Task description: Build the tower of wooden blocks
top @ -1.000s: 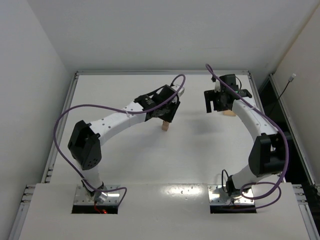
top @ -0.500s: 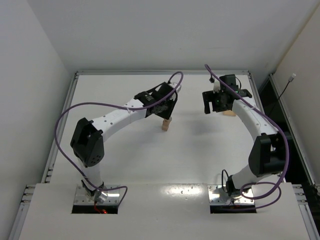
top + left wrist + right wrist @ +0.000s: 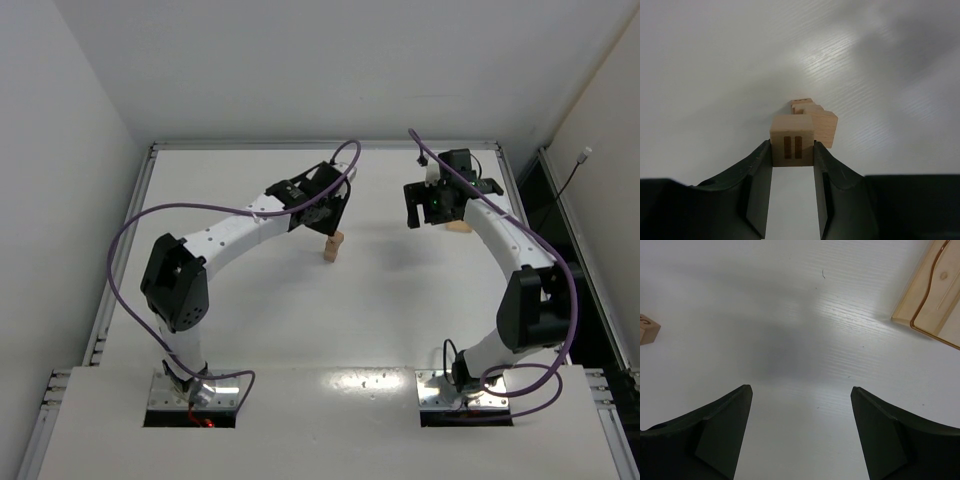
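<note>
Left wrist view, left gripper [image 3: 792,148] pinching marked wood block [image 3: 792,129] close to tower [image 3: 823,128], right gripper [image 3: 801,389] spread.

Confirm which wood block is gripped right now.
The block with two dark bars, pinched in the left hand; the blocks beyond it stand free.

held block [image 3: 792,142] hides most of the tower [image 3: 825,127]
</note>
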Action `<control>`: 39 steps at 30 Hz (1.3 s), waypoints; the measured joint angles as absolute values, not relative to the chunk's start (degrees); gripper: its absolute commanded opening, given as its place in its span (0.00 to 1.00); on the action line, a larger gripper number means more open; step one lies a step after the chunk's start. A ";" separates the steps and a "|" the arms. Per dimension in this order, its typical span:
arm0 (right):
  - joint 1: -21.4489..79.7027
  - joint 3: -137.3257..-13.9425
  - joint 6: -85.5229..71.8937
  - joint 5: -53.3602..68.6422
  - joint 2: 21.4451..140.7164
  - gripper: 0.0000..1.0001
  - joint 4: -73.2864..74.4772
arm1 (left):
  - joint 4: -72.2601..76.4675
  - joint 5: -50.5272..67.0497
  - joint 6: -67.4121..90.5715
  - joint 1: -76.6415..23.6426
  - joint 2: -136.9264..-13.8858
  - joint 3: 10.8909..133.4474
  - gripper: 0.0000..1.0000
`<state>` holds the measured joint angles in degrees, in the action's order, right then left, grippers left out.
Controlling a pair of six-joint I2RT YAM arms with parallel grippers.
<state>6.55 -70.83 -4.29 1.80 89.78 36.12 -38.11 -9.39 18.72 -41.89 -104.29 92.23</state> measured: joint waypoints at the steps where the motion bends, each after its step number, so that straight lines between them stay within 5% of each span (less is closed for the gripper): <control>1: 6.55 -70.83 -4.29 1.83 89.78 0.77 36.12 | -38.11 -9.39 18.72 -41.89 -104.29 92.18 0.00; 39: 6.50 -70.83 -3.64 3.22 89.80 0.77 36.10 | -38.09 -8.51 18.70 -43.97 -104.25 91.53 0.03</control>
<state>6.50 -70.83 -3.64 3.22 89.80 36.10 -38.09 -8.51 18.70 -43.97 -104.25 91.53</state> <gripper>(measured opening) 0.772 0.302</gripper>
